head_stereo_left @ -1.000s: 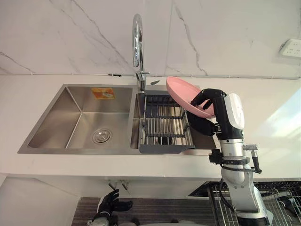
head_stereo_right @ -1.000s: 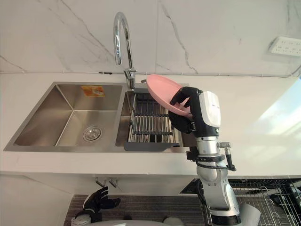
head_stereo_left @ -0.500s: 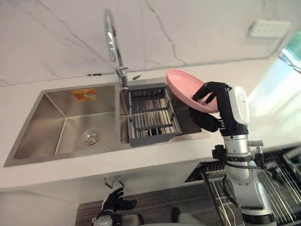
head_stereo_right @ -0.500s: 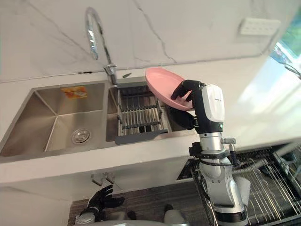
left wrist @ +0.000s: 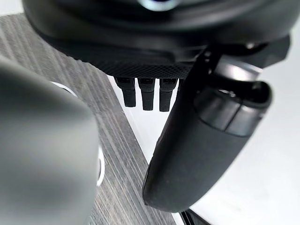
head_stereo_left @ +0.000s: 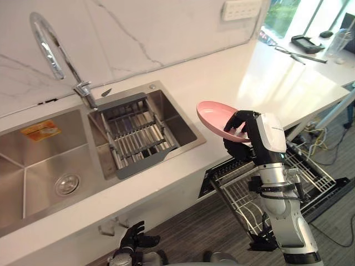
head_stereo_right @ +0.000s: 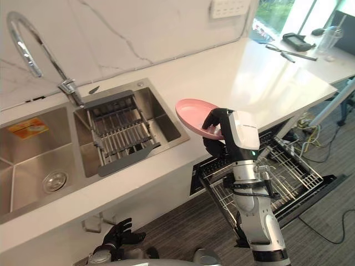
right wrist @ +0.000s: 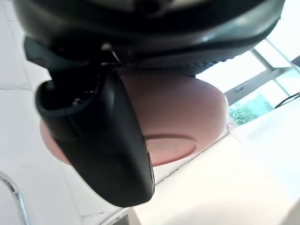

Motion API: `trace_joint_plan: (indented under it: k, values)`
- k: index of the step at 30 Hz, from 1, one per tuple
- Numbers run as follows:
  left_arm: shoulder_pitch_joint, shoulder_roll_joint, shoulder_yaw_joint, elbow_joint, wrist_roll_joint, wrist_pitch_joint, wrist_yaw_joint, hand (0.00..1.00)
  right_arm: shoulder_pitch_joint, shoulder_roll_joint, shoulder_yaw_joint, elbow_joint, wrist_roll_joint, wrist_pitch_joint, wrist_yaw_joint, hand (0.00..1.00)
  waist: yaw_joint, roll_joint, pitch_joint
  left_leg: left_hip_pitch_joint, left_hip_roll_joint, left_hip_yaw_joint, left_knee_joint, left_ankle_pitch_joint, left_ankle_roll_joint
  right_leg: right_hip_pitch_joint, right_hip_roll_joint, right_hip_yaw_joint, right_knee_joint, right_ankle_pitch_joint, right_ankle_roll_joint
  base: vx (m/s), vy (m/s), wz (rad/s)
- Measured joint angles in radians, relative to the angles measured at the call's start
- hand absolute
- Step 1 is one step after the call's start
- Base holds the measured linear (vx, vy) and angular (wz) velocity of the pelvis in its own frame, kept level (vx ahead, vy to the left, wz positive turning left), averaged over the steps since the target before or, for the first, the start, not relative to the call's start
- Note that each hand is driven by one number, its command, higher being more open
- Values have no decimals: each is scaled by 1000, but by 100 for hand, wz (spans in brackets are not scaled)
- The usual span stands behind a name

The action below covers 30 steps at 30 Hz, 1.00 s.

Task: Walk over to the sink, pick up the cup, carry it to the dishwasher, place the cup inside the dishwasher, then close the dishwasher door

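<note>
The thing I carry is a shallow pink bowl [head_stereo_left: 217, 117], not a cup. My right hand [head_stereo_left: 243, 126] is shut on its rim and holds it tilted, over the counter between the sink and the open dishwasher. In the right wrist view the bowl's underside [right wrist: 187, 122] shows past the thumb [right wrist: 108, 140]. Low by the floor hangs my left hand [head_stereo_left: 133, 241], its fingers [left wrist: 147, 93] relaxed and holding nothing.
A steel double sink [head_stereo_left: 33, 166] lies to the left, with a grey drain rack [head_stereo_left: 133, 133] in its right basin and a curved faucet [head_stereo_left: 50, 50] behind. The dishwasher door [head_stereo_left: 328, 193] lies folded down at lower right. White counter [head_stereo_left: 260, 77] stretches right.
The camera has swung right, so the sink sits further left and the open dishwasher shows. The right hand has carried the bowl from over the drain rack to over the counter right of the sink.
</note>
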Motion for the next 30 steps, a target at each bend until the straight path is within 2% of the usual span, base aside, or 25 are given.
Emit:
trace_joint_plan:
  k: [9, 19, 21, 25, 26, 27, 30]
  values:
    - [9, -4, -4, 1, 4, 0, 9, 90, 109, 23, -129, -4, 3, 1, -16, 30, -6, -2, -12, 67, -19, 5, -58, 14, -3, 65, -6, 22, -82, 36, 14, 6, 4, -7]
    - [27, -8, -5, 8, 12, -1, 6, 90, 194, 47, -334, 44, 28, 44, -81, 30, -46, 14, -20, 78, -53, -3, -84, 21, 8, 56, -25, 52, -102, 58, 31, -25, 32, -9]
    - [28, -11, -7, 10, 18, 0, 5, 90, 196, 60, -382, 66, 45, 56, -88, 30, -57, 24, -18, 78, -55, -2, -88, 21, 9, 48, -26, 60, -102, 61, 32, -29, 15, -17]
    - [38, -41, -10, 11, 19, -1, 2, 90, 195, 61, -486, 121, 114, 82, -112, 30, -67, 76, -22, 56, -59, 6, -99, 22, 10, 7, -25, 87, -104, 67, 34, -13, 20, -18]
    - [43, -45, -23, 10, 19, 0, 1, 90, 192, 58, -512, 149, 116, 88, -118, 30, -73, 100, -24, 46, -59, 13, -103, 22, 10, -7, -24, 94, -107, 70, 34, 15, 13, -14]
    - [44, -45, -28, 10, 19, -1, 0, 90, 190, 57, -516, 156, 117, 89, -118, 30, -75, 104, -24, 43, -59, 15, -103, 22, 10, -11, -24, 96, -107, 70, 34, 24, 8, -21]
    - [46, -49, -45, 8, 20, -1, -5, 90, 137, 25, -522, 243, 154, 109, -119, 30, -84, 144, -5, 18, -53, 30, -105, 22, 10, -53, -15, 130, -105, 84, 34, 21, -1, -29]
